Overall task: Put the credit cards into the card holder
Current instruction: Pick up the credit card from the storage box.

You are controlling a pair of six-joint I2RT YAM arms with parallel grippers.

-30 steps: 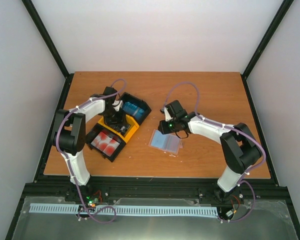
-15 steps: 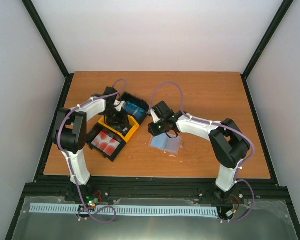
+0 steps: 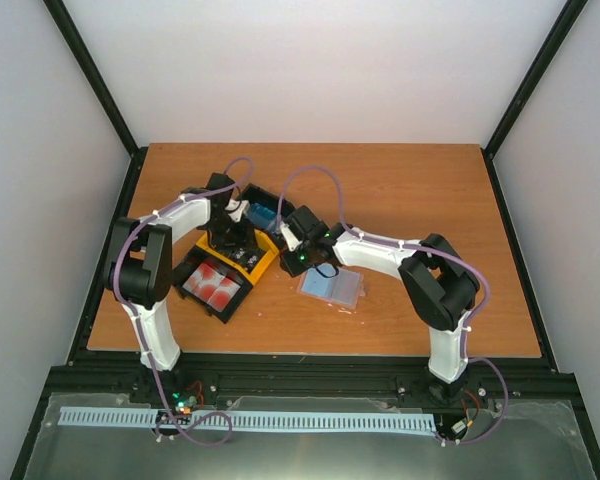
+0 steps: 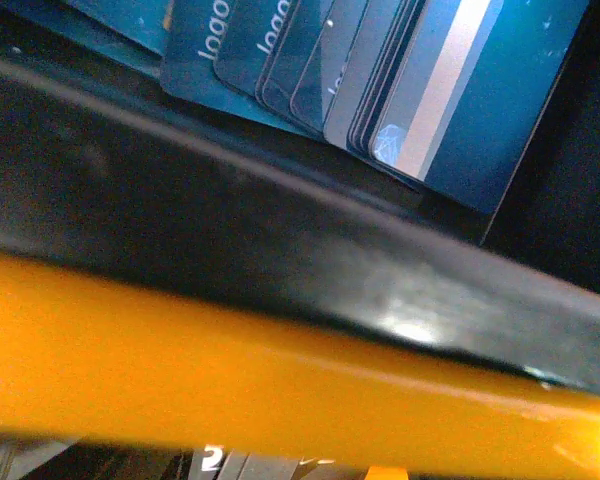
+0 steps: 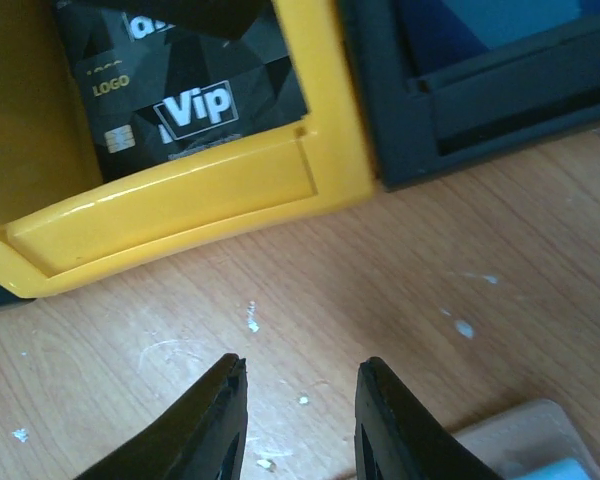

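Observation:
The tan-pink card holder [image 3: 330, 287] lies open on the table with a light blue card on it; its corner shows in the right wrist view [image 5: 525, 440]. My right gripper [image 5: 302, 365] is open and empty over bare wood, between the holder and the yellow bin; in the top view it [image 3: 296, 262] is beside the tray. A black "Vip" card [image 5: 195, 90] lies in the yellow bin. My left gripper [image 3: 230, 240] is down in the yellow bin; its fingers do not show. Blue cards [image 4: 450, 90] lie in the far black bin and red cards [image 3: 212, 285] in the near one.
The black-yellow-black tray [image 3: 262, 262] sits slanted at the table's left centre. Its yellow front rim [image 5: 180, 225] is just ahead of my right fingers. In the left wrist view a black wall [image 4: 280, 240] and a yellow wall [image 4: 230, 350] fill the frame.
My right arm has swung left, off the card holder and up to the tray's yellow bin. My left arm has stayed in the yellow bin.

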